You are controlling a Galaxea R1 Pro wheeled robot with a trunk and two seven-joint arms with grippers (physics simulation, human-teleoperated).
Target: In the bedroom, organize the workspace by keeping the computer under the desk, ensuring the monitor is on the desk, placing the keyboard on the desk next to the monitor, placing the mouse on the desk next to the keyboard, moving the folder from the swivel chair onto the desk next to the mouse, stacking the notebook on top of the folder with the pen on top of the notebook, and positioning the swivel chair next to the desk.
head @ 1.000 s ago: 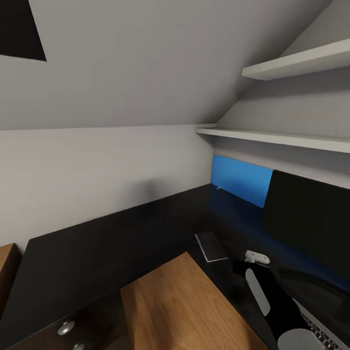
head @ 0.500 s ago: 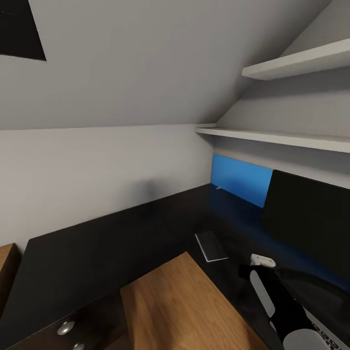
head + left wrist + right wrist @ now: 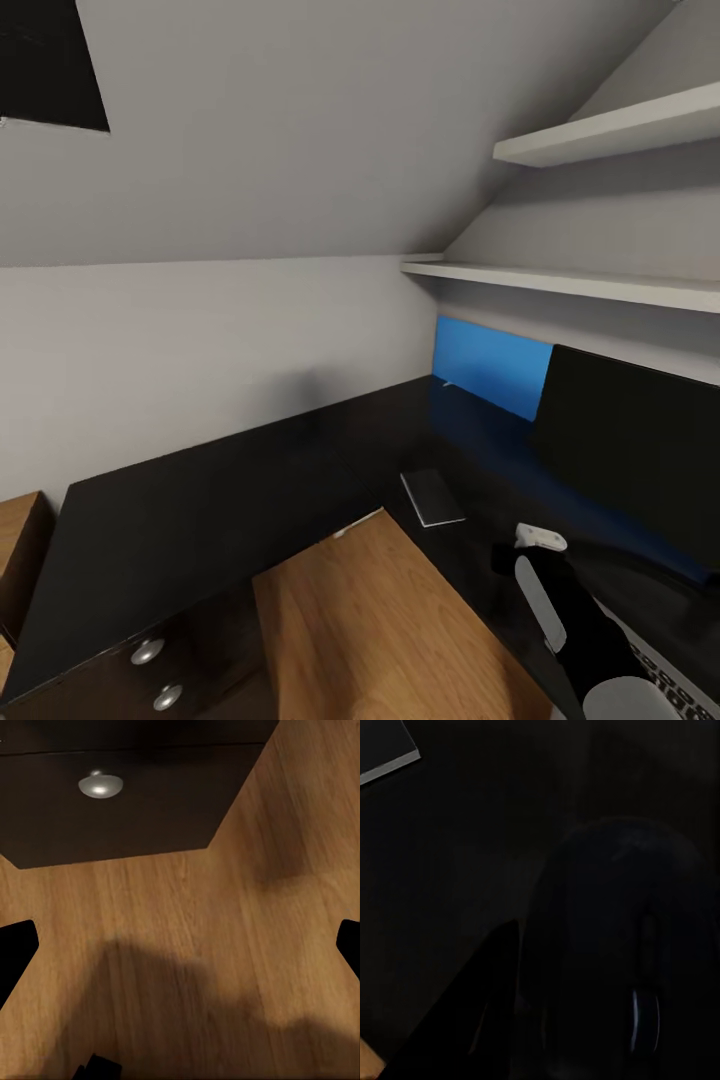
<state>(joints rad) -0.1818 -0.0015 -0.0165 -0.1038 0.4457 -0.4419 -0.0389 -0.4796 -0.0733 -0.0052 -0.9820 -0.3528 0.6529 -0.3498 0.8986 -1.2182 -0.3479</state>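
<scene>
Nearest us, the left wrist view gives wooden floor [image 3: 187,945] and a black drawer unit [image 3: 120,817] with a silver knob [image 3: 100,784], our left jaws spread wide. On the right we cannot tell the jaws' state; that arm [image 3: 570,630] hangs over the worktop [image 3: 200,510]. Its wrist view shows a dark rounded shape [image 3: 622,945]. Farther along the worktop's inner edge lies the notebook [image 3: 432,497]. The monitor [image 3: 630,450] stands beyond, and a blue panel stands upright at the back edge.

The room has plain grey walls [image 3: 200,340] under a sloped grey ceiling [image 3: 300,130], two white shelves [image 3: 600,130] on the right-hand wall, a dark window [image 3: 45,60] up high, and a wooden floor [image 3: 370,620].
</scene>
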